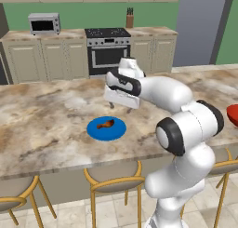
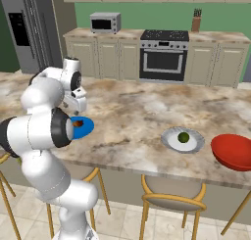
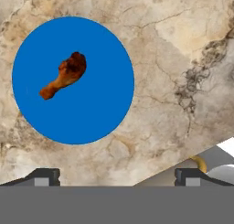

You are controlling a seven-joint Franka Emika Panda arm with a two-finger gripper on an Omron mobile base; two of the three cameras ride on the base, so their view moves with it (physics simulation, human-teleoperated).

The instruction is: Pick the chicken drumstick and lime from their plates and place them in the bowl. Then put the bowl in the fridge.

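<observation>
The chicken drumstick point(image 1: 105, 125) lies on the blue plate point(image 1: 116, 132) on the marble island counter. My gripper point(image 1: 120, 107) hangs open just above and behind the plate, holding nothing. In the hand view the drumstick point(image 3: 64, 75) rests left of centre on the blue plate point(image 3: 91, 109), above and left of my gripper point(image 3: 116, 177), whose fingertips point(image 3: 43, 176) stand wide apart. The lime point(image 2: 183, 136) sits on a pale plate point(image 2: 193, 145) further right. The red bowl point(image 2: 234, 151) stands at the counter's right end. The grey fridge point(image 2: 24, 28) stands at the back left.
Stools with tan seats point(image 1: 114, 178) line the counter's near edge point(image 1: 69, 164). A stove point(image 1: 108, 50), a microwave point(image 1: 44, 23) and a knife block point(image 1: 129, 18) are along the back wall. Bare marble lies between the two plates.
</observation>
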